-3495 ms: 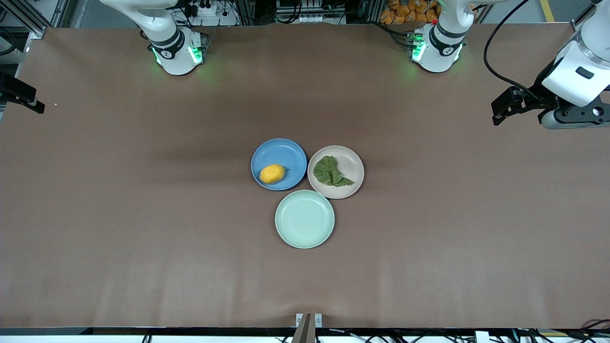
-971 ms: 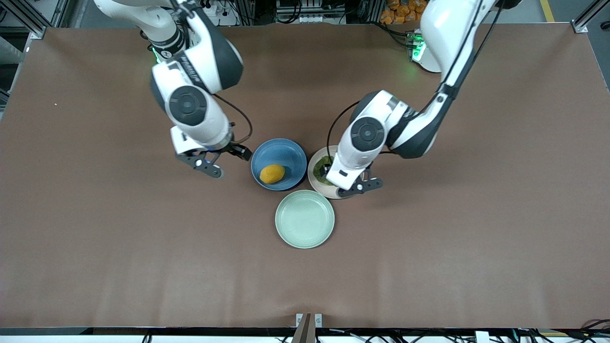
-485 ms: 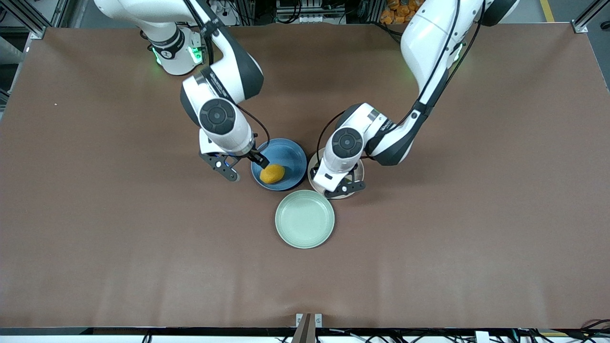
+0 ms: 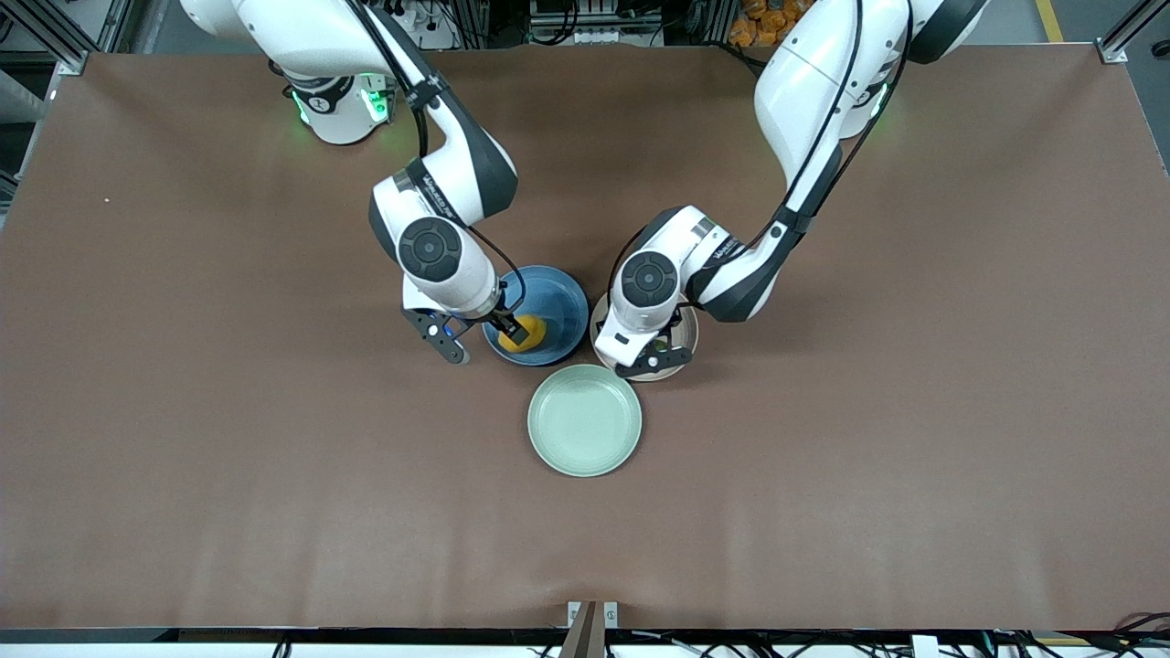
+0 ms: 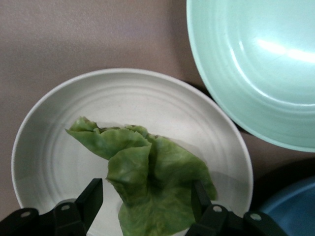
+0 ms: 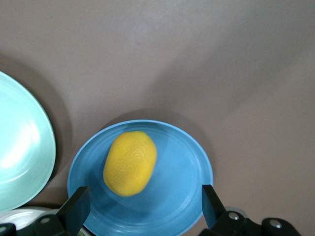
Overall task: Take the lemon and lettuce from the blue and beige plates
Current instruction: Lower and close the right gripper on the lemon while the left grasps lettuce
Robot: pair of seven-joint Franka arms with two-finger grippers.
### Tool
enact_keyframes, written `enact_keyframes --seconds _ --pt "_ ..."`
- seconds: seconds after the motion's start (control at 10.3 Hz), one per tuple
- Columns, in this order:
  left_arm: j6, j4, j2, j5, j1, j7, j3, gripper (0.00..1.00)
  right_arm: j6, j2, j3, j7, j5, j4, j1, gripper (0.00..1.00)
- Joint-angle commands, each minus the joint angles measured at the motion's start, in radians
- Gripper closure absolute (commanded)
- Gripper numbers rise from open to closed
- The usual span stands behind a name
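A yellow lemon (image 4: 525, 334) lies on the blue plate (image 4: 556, 294); it also shows in the right wrist view (image 6: 130, 162). My right gripper (image 4: 479, 334) is open, low over the blue plate (image 6: 182, 172), its fingers (image 6: 74, 210) wide apart with the lemon just ahead of them. A green lettuce leaf (image 5: 157, 184) lies on the beige plate (image 5: 49, 118). My left gripper (image 5: 146, 201) is open, with one finger on each side of the leaf. In the front view the left hand (image 4: 651, 353) hides most of the lettuce and the beige plate (image 4: 688, 334).
A pale green plate (image 4: 585, 420) sits nearer to the front camera, touching or almost touching the other two plates; it also shows in the left wrist view (image 5: 266, 73). Bare brown tabletop (image 4: 274, 457) surrounds the plates.
Both arms came in from the table's ends to the plates. In the last half second the right gripper shifted over the lemon's plate and the left gripper sank over the lettuce.
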Motion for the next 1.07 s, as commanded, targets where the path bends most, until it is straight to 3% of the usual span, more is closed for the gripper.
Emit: enact_keyframes --seconds 0.0,0.19,0.29,0.68,0.97 --pt "0.004 0.017 0.017 0.031 -0.013 -0.038 0.010 0.33 0.111 -0.007 -0.006 0.039 0.021 -0.059 0.013 0.00" --pt "0.004 0.020 0.017 0.033 -0.013 -0.035 0.010 0.84 0.143 0.010 -0.006 0.076 0.021 -0.060 0.032 0.00" --pt "0.004 0.022 0.011 0.031 -0.008 -0.034 0.010 1.00 0.168 0.029 -0.006 0.081 0.021 -0.060 0.032 0.00" --pt "0.003 0.023 -0.037 0.031 0.002 -0.034 0.013 1.00 0.203 0.084 -0.007 0.081 0.013 -0.060 0.046 0.00" --pt "-0.125 0.020 -0.199 0.033 0.085 -0.018 0.016 1.00 0.221 0.105 -0.007 0.081 0.013 -0.062 0.045 0.00"
